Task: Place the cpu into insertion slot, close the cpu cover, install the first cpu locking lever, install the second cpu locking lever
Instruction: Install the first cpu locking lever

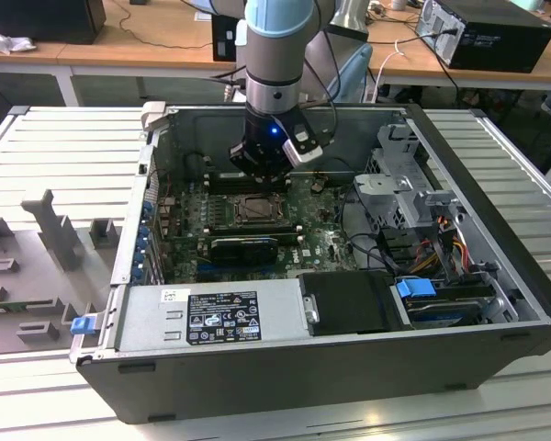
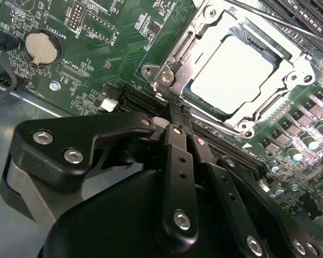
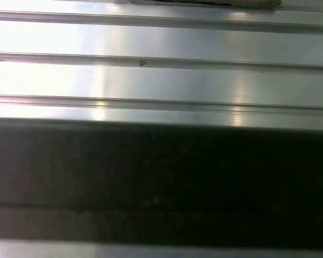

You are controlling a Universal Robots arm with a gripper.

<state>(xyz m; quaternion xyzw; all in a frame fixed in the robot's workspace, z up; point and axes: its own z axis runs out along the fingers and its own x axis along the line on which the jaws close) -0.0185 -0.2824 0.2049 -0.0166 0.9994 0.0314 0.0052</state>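
Hovering over the open computer case, the hand sits just above the motherboard, right at the edge of the insertion slot. In the second wrist view, fingers pressed together, nothing between them, tips touching or almost touching the near corner of the silvery socket frame.

And there, the cpu: seated flat in the insertion slot, pale face up. First step looks done. The cpu cover lying down around the chip, its cut-out framing the pale face, so the closing looks done as well, or very nearly. A thin metal lever rod running along the far side of the socket; whether hooked under its catch, impossible to say. Near-side lever hidden behind the fingers. Judged from this: placement finished, cover down, the lever work in hand or left to do.

Around the socket, green board, a round coin battery, dark connector slots. Inside the case, a grey power supply along the front, drive cages and cabling toward the exterior view's right. Case resting on a ribbed aluminium bench, grey fixture blocks toward the exterior view's left. Beyond, wooden desks, cables, another black box.
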